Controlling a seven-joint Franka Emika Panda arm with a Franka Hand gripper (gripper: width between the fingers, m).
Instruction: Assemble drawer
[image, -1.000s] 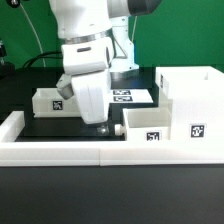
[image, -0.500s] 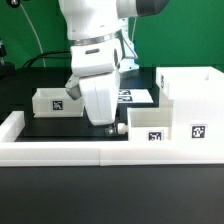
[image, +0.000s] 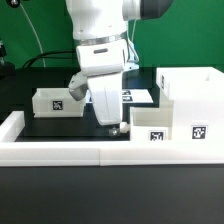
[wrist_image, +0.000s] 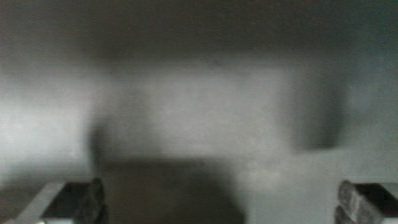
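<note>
Arm (image: 100, 60) is posed low over the black surface (image: 45, 125), with the jaws pointing down just beside the near tray (image: 150, 124), on its exterior-view-left side. The wrist view is badly blurred. Two dark fingertips (wrist_image: 68, 200) sit at opposite edges of that picture with only pale blur between them, so I read the jaws as spread apart and holding nothing.

Judgement: the jaws are lined up on the tray's end wall, either to pinch it or to push it farther into the casing (image: 195, 95). I cannot tell whether they touch it.

Drawer parts, all white plastic and not yet fully joined:
- Casing: tall and boxy, stepped open top, at the exterior view's right, one square black-and-white tag on its front.
- Near tray: small, open-top, tag on its front face. It sits partly inside the casing and close to the border wall (image: 60, 150), which likely serves as a stop to square parts against.
- Far tray (image: 52, 101): same kind, tagged, well apart at the exterior view's left, awaiting its turn.

The marker board (image: 136, 97) lies flat behind the arm, partly hidden.
</note>
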